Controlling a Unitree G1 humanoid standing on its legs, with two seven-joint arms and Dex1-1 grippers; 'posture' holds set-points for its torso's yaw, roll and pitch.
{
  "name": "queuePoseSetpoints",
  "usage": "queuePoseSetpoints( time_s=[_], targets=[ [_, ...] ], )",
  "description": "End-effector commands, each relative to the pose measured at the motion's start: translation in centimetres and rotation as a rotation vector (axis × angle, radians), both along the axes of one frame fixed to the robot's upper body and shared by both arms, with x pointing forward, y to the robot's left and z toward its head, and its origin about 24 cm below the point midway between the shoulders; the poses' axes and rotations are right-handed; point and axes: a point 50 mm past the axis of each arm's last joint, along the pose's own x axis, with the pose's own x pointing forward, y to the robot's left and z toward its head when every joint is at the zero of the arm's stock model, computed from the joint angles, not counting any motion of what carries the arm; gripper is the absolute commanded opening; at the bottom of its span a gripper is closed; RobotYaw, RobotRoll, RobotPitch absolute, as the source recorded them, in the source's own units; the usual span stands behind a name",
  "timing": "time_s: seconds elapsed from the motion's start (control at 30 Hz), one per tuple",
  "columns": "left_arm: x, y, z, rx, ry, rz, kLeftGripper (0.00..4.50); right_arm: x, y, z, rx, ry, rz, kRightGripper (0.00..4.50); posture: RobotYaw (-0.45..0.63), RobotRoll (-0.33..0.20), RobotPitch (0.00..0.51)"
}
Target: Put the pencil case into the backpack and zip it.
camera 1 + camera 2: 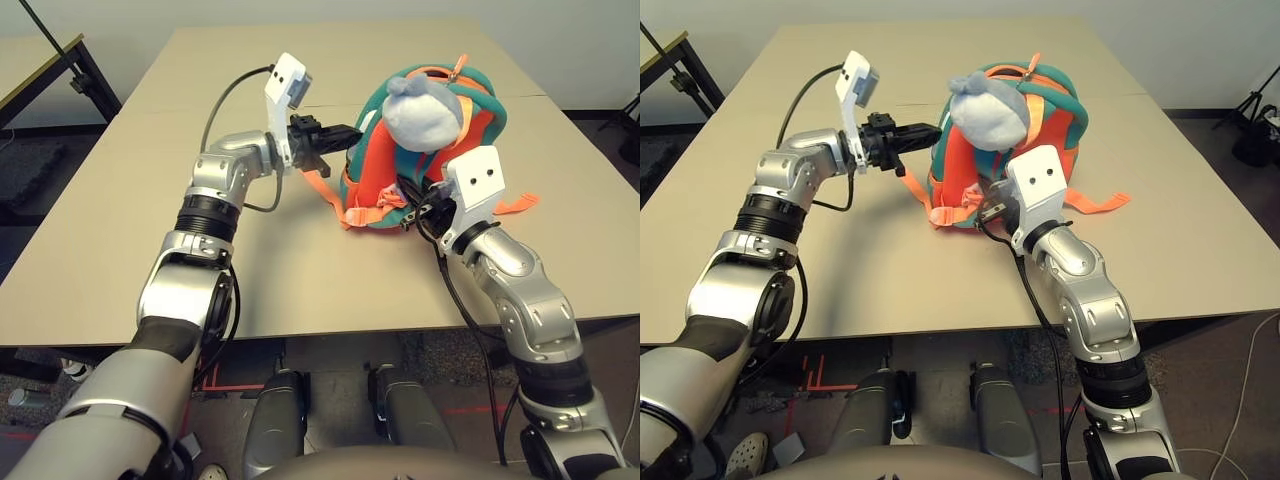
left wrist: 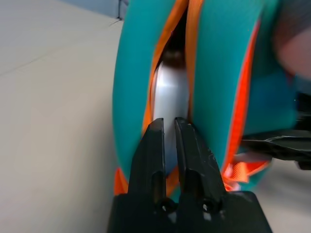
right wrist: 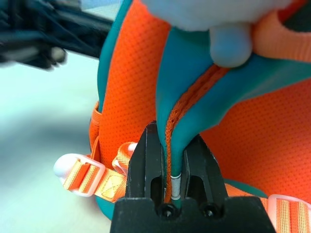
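Looks like the pencil case (image 2: 171, 92), white and smooth, tucked down in the gap of the backpack (image 2: 133, 87), between two orange edges. Sits deep enough to look mostly in, but cannot tell about the far end. Seems done, or nearly done, with the putting-in part, and now at the start of the zip part. All around the case, soft teal sides, still to be closed. Up at the top of the backpack, an orange loop (image 1: 459, 66), maybe for pulling the zip, but too small to be sure. On the front, a fuzzy grey-blue animal head (image 1: 422, 115). Right at the open gap, the left hand (image 2: 168, 121), shut, with just a thin slit between the fingers, pointing at the case. Seems to have hold of nothing; cannot tell about touching the case. Low on the front, the right hand (image 3: 174, 131), closed on a teal band (image 3: 195, 119) with an orange cord along it, maybe to keep the backpack from sliding. Past that, orange straps (image 1: 516, 205) out on the counter (image 1: 300, 285). Next, best to nudge the case in if poking out, hold the backpack steady, find the zip pull and slide slowly. Could snag on cloth or on the case, or tip the backpack over.
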Motion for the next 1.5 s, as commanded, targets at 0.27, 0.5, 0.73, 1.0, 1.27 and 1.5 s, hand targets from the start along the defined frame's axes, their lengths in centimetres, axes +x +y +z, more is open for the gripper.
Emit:
queuePoseSetpoints(
  time_s=[0.27, 0.5, 0.73, 1.0, 1.27, 1.5],
  targets=[
    [0.0, -0.2, 0.6, -0.04, -0.034, 0.013, 0.3, -0.1, 0.6, -0.5, -0.004, 0.014, 0.018, 0.13, -0.14, 0.0, 0.085],
    [-1.9, 2.5, 3.5, -0.095, -0.078, -0.047, 2.21, 0.0, 0.8, -0.7, -0.001, 0.022, 0.027, 0.13, -0.12, 0.0, 0.087],
    [-3.9, 4.1, 6.2, -0.001, -0.156, -0.087, 4.5, 0.2, 0.9, -0.8, 0.0, 0.024, 0.039, 0.13, -0.11, 0.0, 0.09],
    [-5.9, 2.4, 8.1, 0.05, -0.219, -0.212, 4.5, 0.2, 0.9, -0.9, -0.002, 0.024, 0.042, 0.13, -0.11, 0.0, 0.087],
    [-5.6, 0.1, 8.2, 0.038, -0.265, -0.268, 4.5, 0.3, 0.9, -0.9, -0.003, 0.019, 0.037, 0.13, -0.13, 0.0, 0.079],
    [-4.7, -1.5, 8.2, 0.023, -0.311, -0.288, 4.5, 0.4, 0.9, -0.8, -0.005, 0.013, 0.032, 0.13, -0.14, 0.0, 0.069]
  ],
)
